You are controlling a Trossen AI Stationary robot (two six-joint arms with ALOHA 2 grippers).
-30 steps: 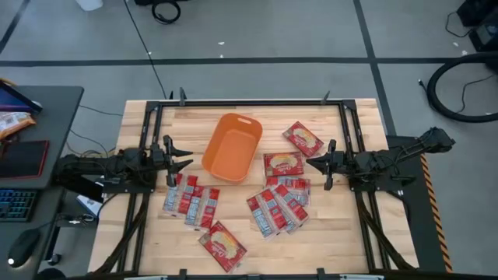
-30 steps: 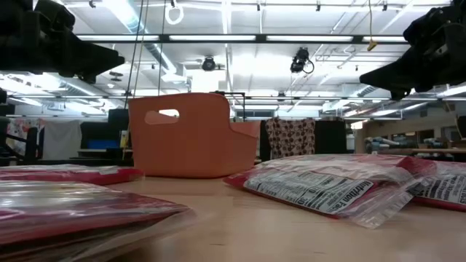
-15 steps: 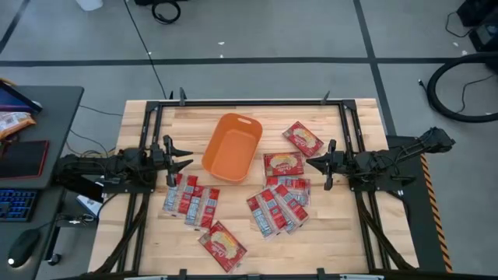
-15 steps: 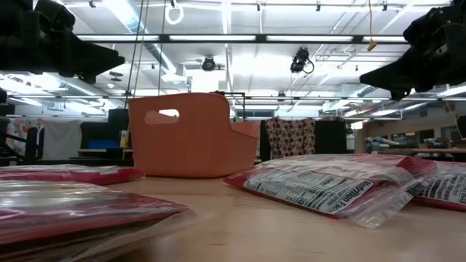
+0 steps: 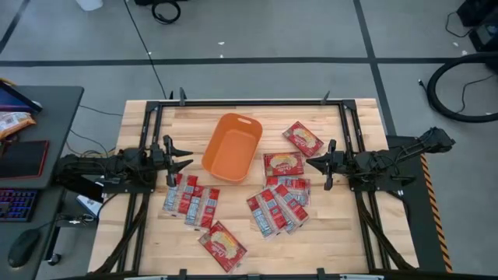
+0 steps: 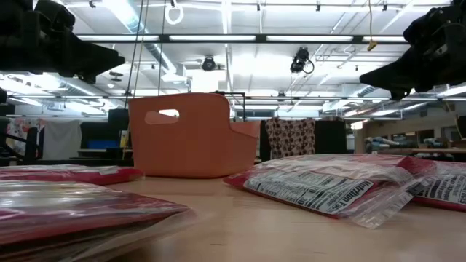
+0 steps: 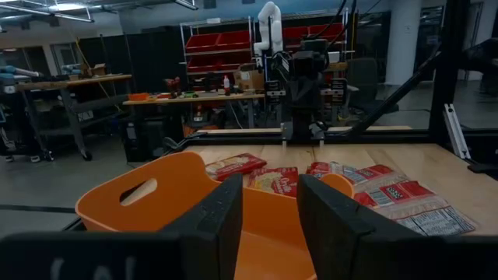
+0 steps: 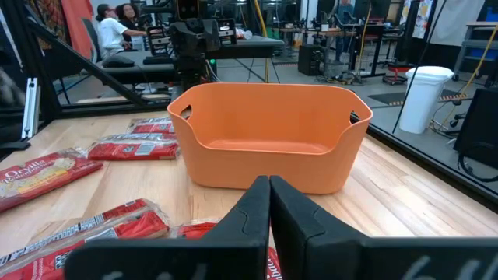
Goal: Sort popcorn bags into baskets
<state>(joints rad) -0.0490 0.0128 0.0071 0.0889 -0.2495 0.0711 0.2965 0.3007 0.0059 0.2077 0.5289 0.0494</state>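
Note:
The orange basket [image 5: 231, 148] stands on its base at the middle of the table, empty; it also shows in the low view [image 6: 191, 135]. Squarish red popcorn bags lie flat on the wood: two right of the basket [image 5: 303, 138] [image 5: 283, 164] and one near the near edge [image 5: 222, 245]. Narrow red-and-white bags lie in overlapping groups [image 5: 189, 201] [image 5: 278, 206]. My left gripper [image 5: 185, 155] hovers left of the basket, open, pointing at it [image 7: 270, 210]. My right gripper [image 5: 310, 162] hovers just right of the bags, shut [image 8: 270, 194].
A black metal frame [image 5: 249, 102] runs round the table's edges. Bare wood shows along the far edge [image 5: 179, 117] and at the near right corner [image 5: 350, 241]. A desk with a keyboard [image 5: 15, 204] stands off the table's left side. People sit in the room beyond [image 8: 117, 31].

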